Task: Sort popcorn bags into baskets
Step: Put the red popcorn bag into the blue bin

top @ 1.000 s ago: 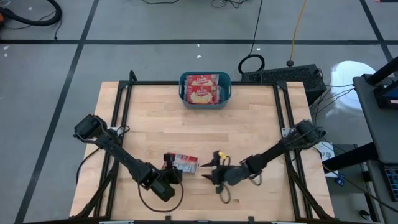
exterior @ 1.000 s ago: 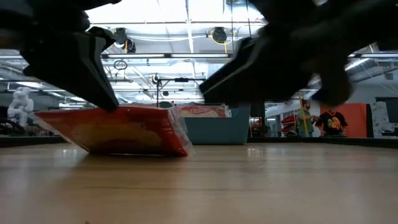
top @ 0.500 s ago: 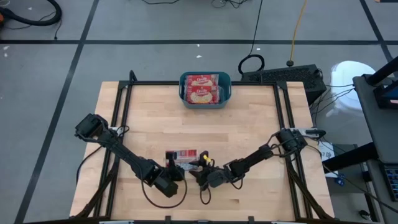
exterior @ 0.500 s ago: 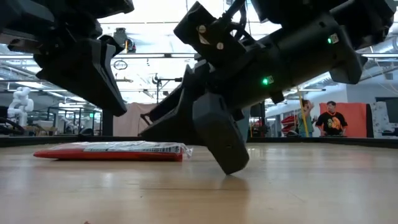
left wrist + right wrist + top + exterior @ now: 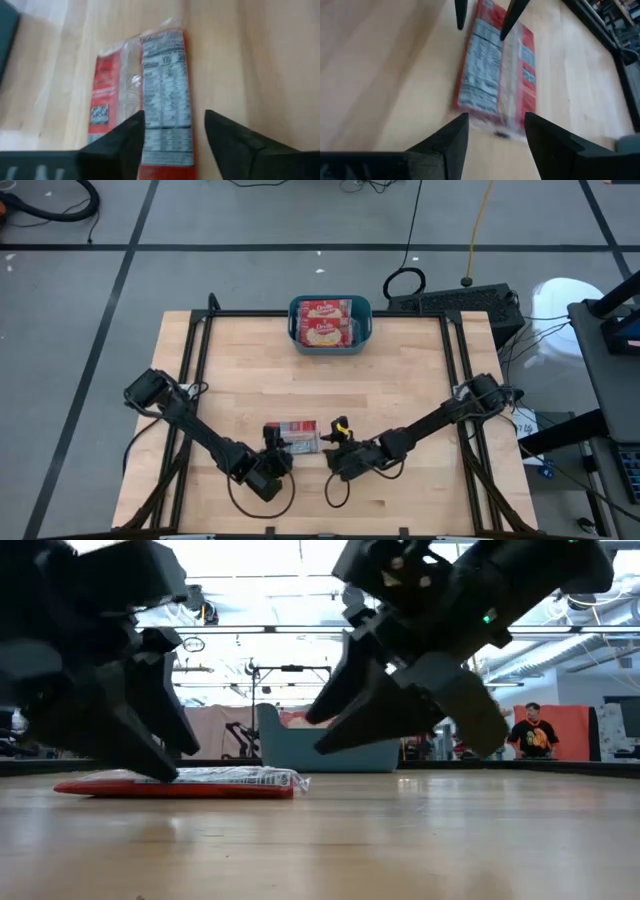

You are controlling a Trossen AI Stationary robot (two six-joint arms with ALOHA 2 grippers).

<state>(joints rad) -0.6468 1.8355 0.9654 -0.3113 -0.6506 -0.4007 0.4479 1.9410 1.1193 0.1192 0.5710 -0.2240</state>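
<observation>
Loose popcorn bag (image 5: 298,435) lay flat, label side down, on the table (image 5: 400,380), long axis running across between my two grippers; my left gripper (image 5: 272,442) sat at its left end with fingers spread around that end, not yet clamped, touching or just above the wood. My right gripper (image 5: 333,448) hung just off the bag's right end, also spread and empty, angled toward it, so I judged the left as the nearer for the pick. The basket (image 5: 330,323) stood well beyond the bag at the far table edge, two bags already inside.
</observation>
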